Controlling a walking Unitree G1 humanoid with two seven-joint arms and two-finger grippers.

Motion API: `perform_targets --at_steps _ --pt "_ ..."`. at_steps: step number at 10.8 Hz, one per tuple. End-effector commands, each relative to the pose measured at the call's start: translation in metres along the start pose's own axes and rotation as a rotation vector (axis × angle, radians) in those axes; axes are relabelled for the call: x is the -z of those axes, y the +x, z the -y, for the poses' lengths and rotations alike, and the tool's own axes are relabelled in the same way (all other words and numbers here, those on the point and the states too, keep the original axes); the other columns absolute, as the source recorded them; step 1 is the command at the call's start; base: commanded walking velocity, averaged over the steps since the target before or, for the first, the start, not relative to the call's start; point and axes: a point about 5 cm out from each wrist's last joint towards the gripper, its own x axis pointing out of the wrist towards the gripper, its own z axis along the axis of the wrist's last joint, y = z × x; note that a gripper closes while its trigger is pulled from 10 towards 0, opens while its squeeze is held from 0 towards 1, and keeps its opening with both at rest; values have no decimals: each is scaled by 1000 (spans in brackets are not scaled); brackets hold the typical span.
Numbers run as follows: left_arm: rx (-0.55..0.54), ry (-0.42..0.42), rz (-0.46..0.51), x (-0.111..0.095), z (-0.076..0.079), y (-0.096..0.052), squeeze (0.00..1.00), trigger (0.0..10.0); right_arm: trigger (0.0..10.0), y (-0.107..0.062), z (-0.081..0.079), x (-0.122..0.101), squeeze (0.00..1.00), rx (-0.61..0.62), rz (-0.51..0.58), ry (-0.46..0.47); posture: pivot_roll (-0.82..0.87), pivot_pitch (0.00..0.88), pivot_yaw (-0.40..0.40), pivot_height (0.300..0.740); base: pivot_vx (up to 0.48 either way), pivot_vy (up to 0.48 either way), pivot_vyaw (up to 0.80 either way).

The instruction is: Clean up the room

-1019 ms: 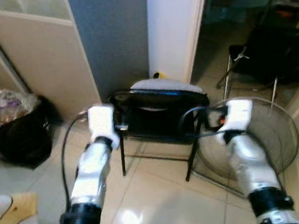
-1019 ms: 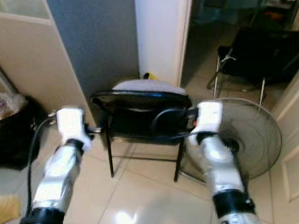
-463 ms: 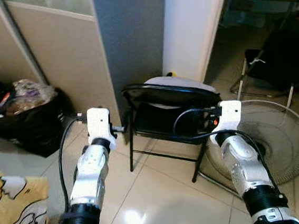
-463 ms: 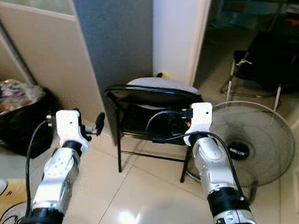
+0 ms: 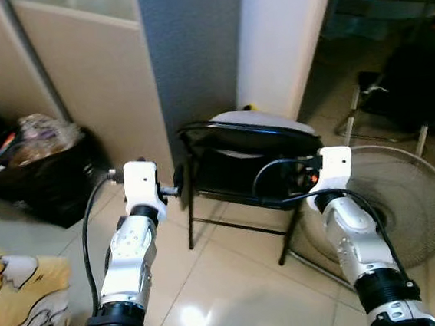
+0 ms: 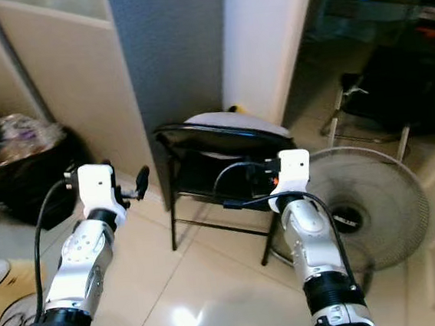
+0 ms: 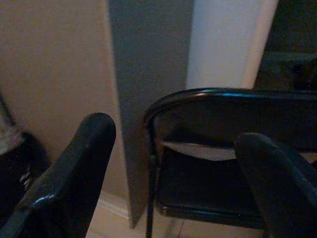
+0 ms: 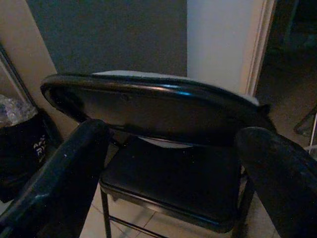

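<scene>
Since half a second ago, almost nothing is changing: both arms are staying raised in front of the robot and the camera is shifting only a tiny bit. One second ago the camera was turned more to the right, so the whole picture is sliding over, not the things.

The left gripper (image 7: 168,163) is pointing at the left edge of the black folding chair (image 5: 241,164), and its two black fingers (image 7: 69,173) are spread wide with nothing between them. The right gripper (image 8: 168,163) is pointing at the chair's curved back from just behind it, and its fingers (image 8: 59,168) are spread wide too, holding nothing. Neither one is touching the chair.

The chair is standing on the shiny tiled floor (image 5: 214,286), with its back toward the robot and its seat toward a grey wall panel (image 5: 191,50). Something pale (image 5: 263,120) is lying on the far side of the seat. A round fan (image 5: 406,199) is sitting on the floor just beside the chair, on the right. A black bag full of stuff (image 5: 37,169) is resting by the beige wall on the left, well apart from the chair. A yellow cloth with a cartoon picture (image 5: 19,301) is lying on the floor at the near left. Another dark chair (image 5: 406,83) is standing in the darker room through the doorway.
</scene>
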Motion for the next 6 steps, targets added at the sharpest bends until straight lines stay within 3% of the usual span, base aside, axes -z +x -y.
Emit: perform_targets --at_steps 1,2,3,5,6 --pt "13 11 24 -5 5 0 0 10000 10000 2 0 -8 0 -4 35 -25 -46 0 -13 740 0 -480 469" --pt "-17 38 17 -4 4 1 0 10000 10000 3 -2 -10 0 -25 38 -27 -46 0 -11 740 0 -401 400" --pt "-74 -2 -22 2 2 5 0 10000 10000 3 -5 -9 0 -51 39 -6 -46 0 -13 740 0 0 0" --pt "-57 4 9 -2 3 6 0 10000 10000 0 -6 -6 0 -43 36 -10 -48 0 -13 740 0 0 0" --pt "-75 -13 9 -1 2 5 0 10000 10000 -2 -3 -2 0 -25 24 -8 -51 0 -12 740 -255 379 0"
